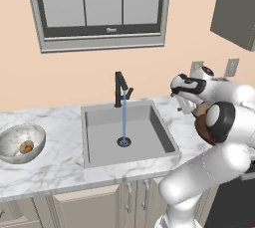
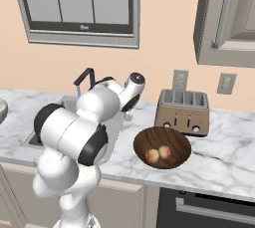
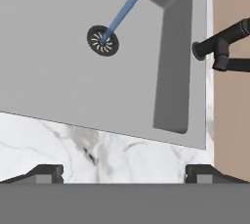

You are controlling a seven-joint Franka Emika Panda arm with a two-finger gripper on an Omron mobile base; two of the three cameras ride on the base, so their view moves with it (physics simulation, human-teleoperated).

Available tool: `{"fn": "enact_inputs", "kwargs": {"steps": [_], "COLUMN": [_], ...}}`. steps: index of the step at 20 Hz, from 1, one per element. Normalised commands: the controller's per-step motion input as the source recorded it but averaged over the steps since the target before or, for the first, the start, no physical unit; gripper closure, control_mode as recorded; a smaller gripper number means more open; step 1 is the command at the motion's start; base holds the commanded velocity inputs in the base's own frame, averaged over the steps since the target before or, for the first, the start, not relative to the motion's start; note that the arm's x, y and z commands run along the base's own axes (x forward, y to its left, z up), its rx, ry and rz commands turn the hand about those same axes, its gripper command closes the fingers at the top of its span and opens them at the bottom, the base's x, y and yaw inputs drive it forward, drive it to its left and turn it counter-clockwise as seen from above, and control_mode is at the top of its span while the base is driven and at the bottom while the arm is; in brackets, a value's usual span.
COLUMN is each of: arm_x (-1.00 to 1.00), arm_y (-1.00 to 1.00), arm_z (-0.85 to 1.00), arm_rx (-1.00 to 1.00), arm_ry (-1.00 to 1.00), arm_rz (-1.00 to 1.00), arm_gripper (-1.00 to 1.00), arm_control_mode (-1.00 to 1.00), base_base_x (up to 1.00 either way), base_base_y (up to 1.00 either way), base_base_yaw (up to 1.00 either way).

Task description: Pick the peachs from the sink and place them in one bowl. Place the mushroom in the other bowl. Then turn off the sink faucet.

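We see the two small round red-orange peaches (image 2: 158, 154) lying together in the wide shallow dark brown wooden bowl (image 2: 177, 140) at the lower centre of the right base view, in front of the tan four-slot toaster (image 2: 183, 111); the brown-capped mushroom (image 1: 27, 147) sits in the deep grey-white speckled bowl (image 1: 14, 140) at the left edge of the left base view; the rectangular grey metal sink (image 1: 102, 145) holds only its round dark drain (image 3: 103, 40), so by our reckoning only the tap is left. Water (image 1: 124, 120) runs in a thin blue stream from the slim black angular faucet (image 1: 120, 88); our two-finger gripper (image 3: 124, 173) has its jaws wide apart and empty, over the white marble counter (image 3: 88, 152) at the bottom of the hand view, with the faucet at the right edge, well apart from the fingertips (image 3: 48, 172). The risks we judge from here: the small side lever gives little to push on, so open jaws could slide past it or strike the post instead; a partial push could leave the stream running; the elbow swings near the wooden bowl and could nudge it.
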Motion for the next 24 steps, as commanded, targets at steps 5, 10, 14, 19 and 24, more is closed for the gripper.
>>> {"fn": "enact_inputs", "kwargs": {"steps": [5, 10, 14, 19, 24], "arm_x": [0.40, 0.26, 0.39, 0.08, 0.00], "arm_y": [0.03, 0.00, 0.08, 0.21, 0.26], "arm_z": [-0.01, -0.07, -0.29, -0.02, -0.01], "arm_rx": [0.00, 0.01, 0.01, 0.13, 0.07], "arm_ry": [0.06, 0.00, 0.03, -0.14, -0.23], "arm_rz": [0.19, 0.25, 0.20, 0.00, -0.09], "arm_gripper": [-1.00, -1.00, -1.00, -1.00, -1.00], "arm_control_mode": [-1.00, -1.00, -1.00, -1.00, -1.00], "base_base_x": [0.00, 0.00, 0.00, 0.00, 0.00], "base_base_y": [0.00, 0.00, 0.00, 0.00, 0.00], "base_base_yaw": [0.00, 0.00, 0.00, 0.00, 0.00]}}
